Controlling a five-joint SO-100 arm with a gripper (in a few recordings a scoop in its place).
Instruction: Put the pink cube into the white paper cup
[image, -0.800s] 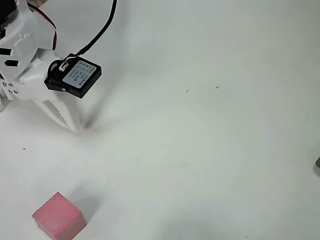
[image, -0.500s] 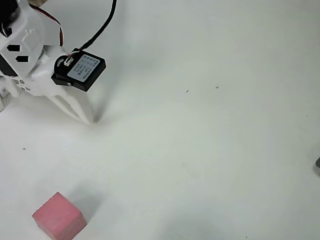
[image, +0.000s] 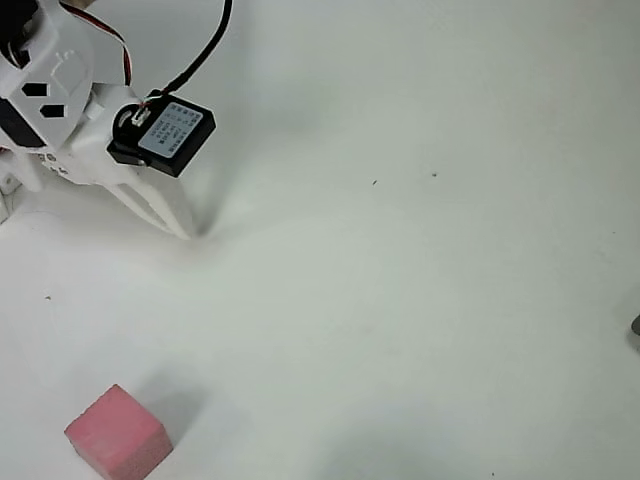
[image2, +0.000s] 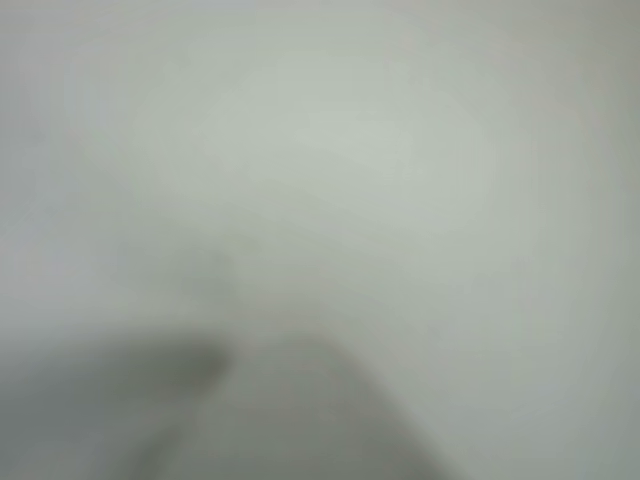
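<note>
From overhead, we see the white arm at the upper left of a white table (image: 420, 300), its gripper (image: 178, 228) pointing down and to the right with the fingertips close to the tabletop. The white fingers (image: 150, 205) overlap from this angle, so we cannot tell whether they are spread or closed; nothing shows between them. A black box with a pale label (image: 163, 135) sits on the gripper's upper side, and a black cable (image: 205, 55) runs from it toward the top edge. The pink cube (image: 117, 432) rests on the table near the bottom left corner, well apart from the gripper and below it in the picture, with its lighter top face up. The wrist view gives us a blurred pale surface with a soft grey shape low at the left, too unclear to identify.
</note>
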